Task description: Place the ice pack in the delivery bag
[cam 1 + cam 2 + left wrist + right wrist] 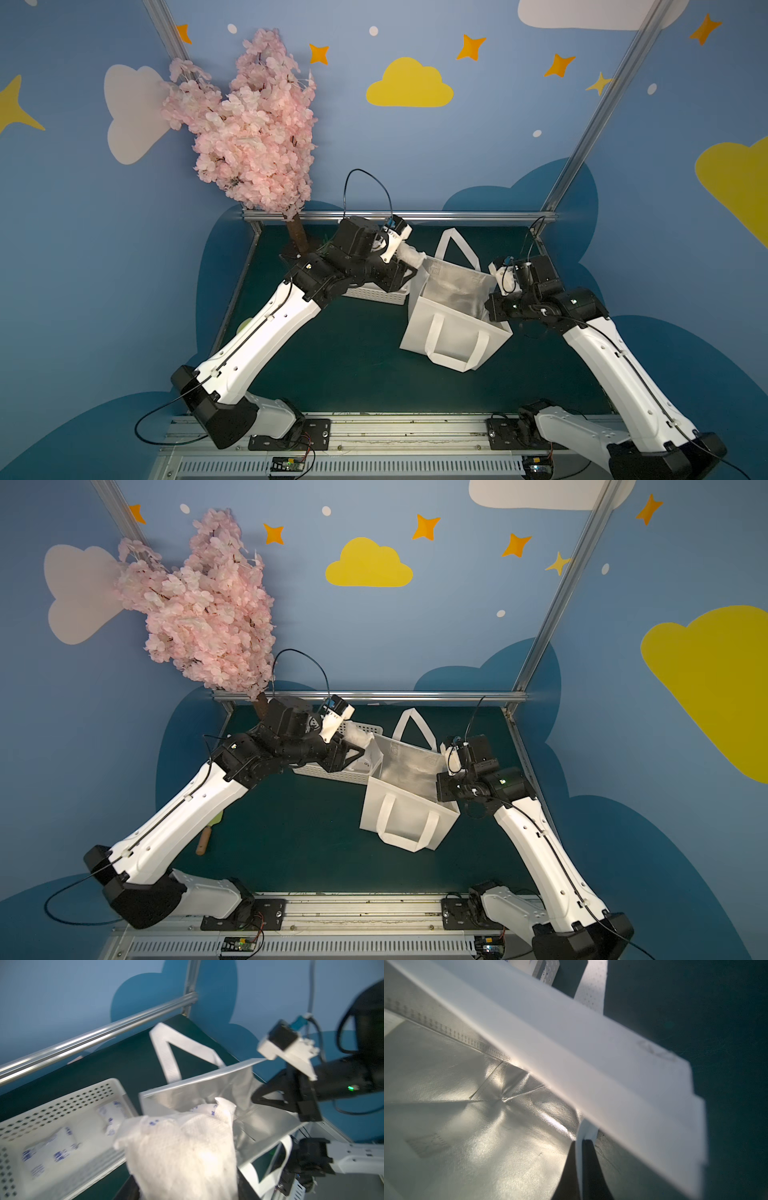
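Note:
The delivery bag (440,332) (399,808) stands open on the green mat, white outside with silver foil lining (197,1088) (467,1126). My left gripper (402,259) (187,1192) is shut on the ice pack (412,254) (358,738) (182,1147), a white textured pouch with blue print. The pouch hangs at the bag's left rim, its free end reaching over the opening. My right gripper (491,311) (580,1159) is shut on the bag's right wall, which is pinched edge-on between the two black fingers (591,1167).
A white perforated basket (374,295) (62,1105) sits left of the bag, under my left wrist, with more ice packs (49,1147) in it. A pink blossom tree (249,124) stands at the back left. A wooden-handled tool (205,839) lies under my left arm.

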